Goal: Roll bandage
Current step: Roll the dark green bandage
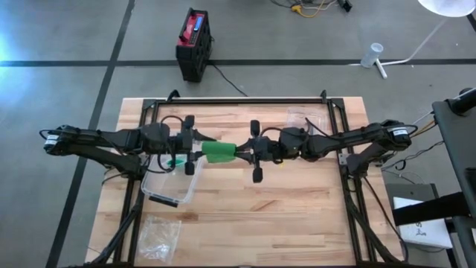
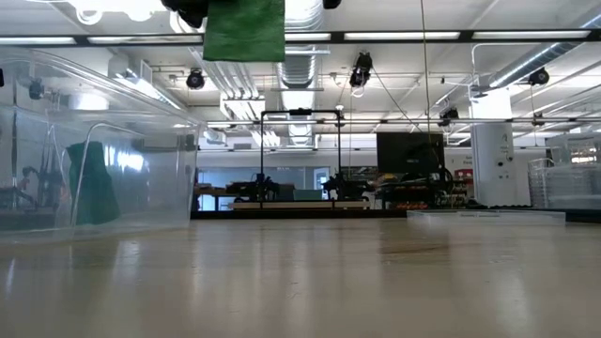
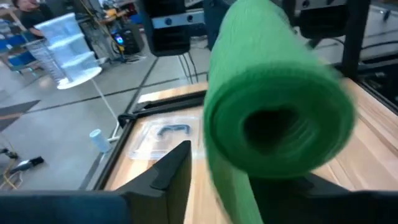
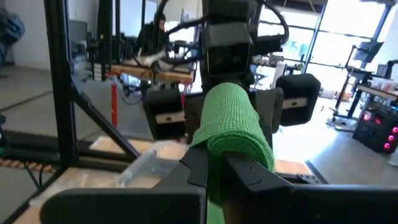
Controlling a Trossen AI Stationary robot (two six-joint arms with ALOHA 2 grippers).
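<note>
Here, the green bandage roll (image 1: 219, 152) hangs above the wooden surface (image 1: 297, 208), between both arms. The right pincer (image 1: 242, 151) is clamped tight on one end. The left pincer (image 1: 195, 149) meets the other end, partly closed; whether it grips cannot be told. A clear container (image 1: 169, 186) sits below.

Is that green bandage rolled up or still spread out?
Mostly rolled: the green bandage shows a coiled end with a hollow core, held above the table.

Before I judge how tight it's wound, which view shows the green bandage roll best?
The left wrist view: the bandage roll faces it end-on, core visible. The high view shows it small between both claws, the right wrist view its side, the low view only a hanging strip.
</note>
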